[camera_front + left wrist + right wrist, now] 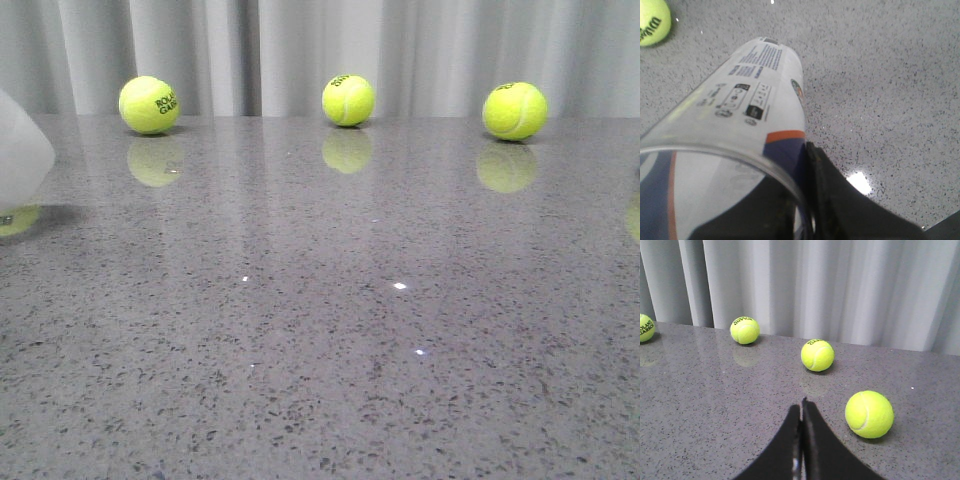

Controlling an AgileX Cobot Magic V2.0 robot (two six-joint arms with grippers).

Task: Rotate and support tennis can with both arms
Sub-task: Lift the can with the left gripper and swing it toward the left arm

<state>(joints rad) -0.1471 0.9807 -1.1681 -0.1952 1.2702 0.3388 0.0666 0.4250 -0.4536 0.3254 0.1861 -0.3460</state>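
We see a white tennis can (pixel 757 95) with navy panel, orange stripe and black print, yellow-green tennis balls (pixel 348 100), a grey black-speckled table (pixel 330 380), pale grey curtains (pixel 840 285), black grippers (pixel 801 440).

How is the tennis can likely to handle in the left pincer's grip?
The tennis can looks empty through its clear end, so probably light. Its smooth plastic wall could slip or flex against the left pincer. Being cylindrical, it would likely roll if released.

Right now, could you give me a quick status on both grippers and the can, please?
Left gripper shut on can. Right gripper shut, empty, fingers together. Nearest ball beside the right gripper; table ahead open.
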